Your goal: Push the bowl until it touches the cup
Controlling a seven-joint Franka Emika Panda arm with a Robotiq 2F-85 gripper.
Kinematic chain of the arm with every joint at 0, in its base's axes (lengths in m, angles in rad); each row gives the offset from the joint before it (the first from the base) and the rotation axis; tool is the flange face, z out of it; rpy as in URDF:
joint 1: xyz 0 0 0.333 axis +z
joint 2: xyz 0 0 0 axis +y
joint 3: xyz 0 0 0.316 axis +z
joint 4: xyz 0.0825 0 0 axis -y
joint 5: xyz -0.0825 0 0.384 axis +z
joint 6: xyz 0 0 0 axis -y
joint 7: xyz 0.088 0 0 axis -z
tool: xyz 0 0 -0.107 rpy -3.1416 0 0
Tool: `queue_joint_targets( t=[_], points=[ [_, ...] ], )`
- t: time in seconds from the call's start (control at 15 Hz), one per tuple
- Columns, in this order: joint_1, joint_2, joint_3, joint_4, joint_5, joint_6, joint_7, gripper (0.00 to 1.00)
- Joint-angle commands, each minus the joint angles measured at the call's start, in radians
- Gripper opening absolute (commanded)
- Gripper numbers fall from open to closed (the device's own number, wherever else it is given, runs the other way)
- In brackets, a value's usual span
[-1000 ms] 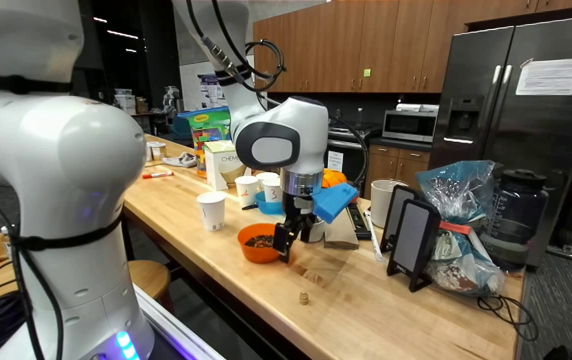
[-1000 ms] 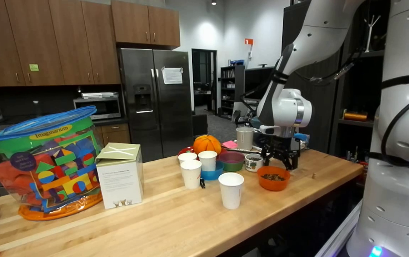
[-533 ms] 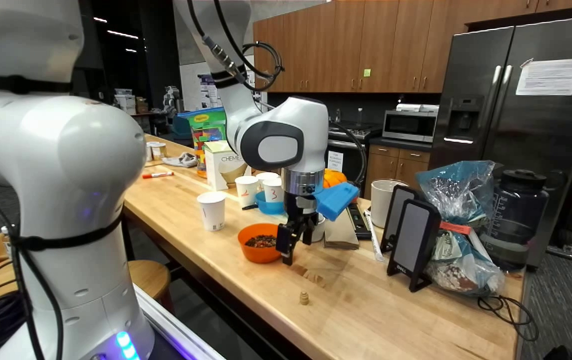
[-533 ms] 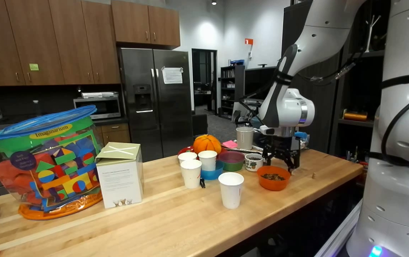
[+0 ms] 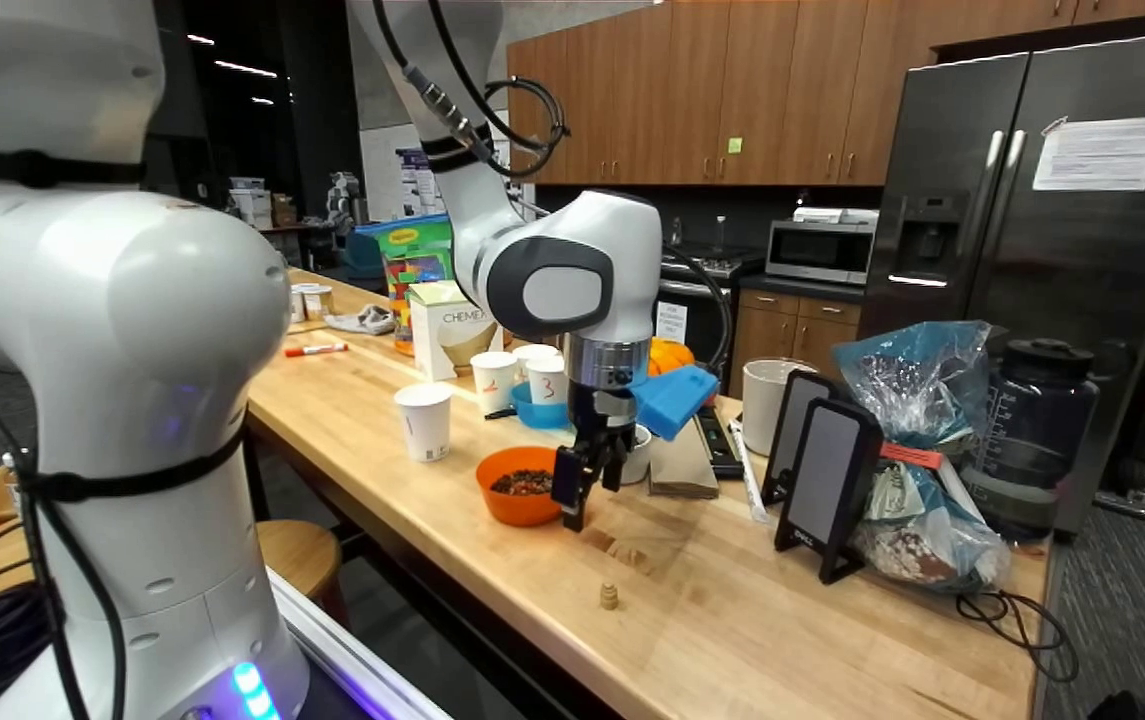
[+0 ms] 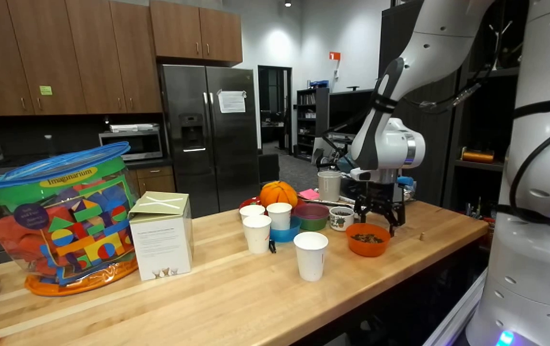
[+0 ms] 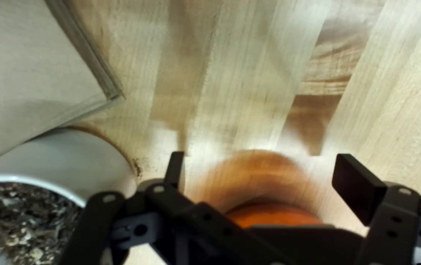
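The bright orange bowl (image 5: 520, 510), holding dark dry bits, stands upright on the table in both exterior views, including here (image 6: 368, 247). The plain white cup (image 5: 424, 425) stands apart from it, nearer the table's front edge; it also shows in both exterior views. My gripper (image 5: 594, 492) points down beside the bowl, on the side away from the cup (image 6: 378, 223). In the wrist view my fingers (image 7: 260, 163) are wide apart and empty. An orange strip of the bowl (image 7: 274, 215) shows between them; the gripper hides the rest. Whether a finger touches the bowl I cannot tell.
More white cups (image 6: 257, 234) stand by a blue bowl (image 6: 285, 230). A small white pot (image 6: 341, 218) of dark bits stands close to my gripper, near a brown paper item (image 5: 682, 465). A tiny wooden piece (image 5: 608, 597) lies near the front edge.
My gripper has shifted slightly away from the bowl, on the side opposite the cup, mostly in the first half second. The bowl and cups have not visibly moved.
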Motion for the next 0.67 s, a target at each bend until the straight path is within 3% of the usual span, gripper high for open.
queue_joint_targets(
  t=[0.0,0.2,0.4,0.6],
  points=[
    [-0.214,-0.089,0.129,-0.011,-0.122,-0.053,0.038,1.0],
    [-0.311,-0.147,0.165,-0.015,-0.103,-0.171,-0.087,1.0],
    [-0.349,-0.159,0.148,0.013,-0.021,-0.349,-0.315,1.0],
    [-0.399,-0.123,0.131,0.049,0.02,-0.411,-0.461,1.0]
  ],
)
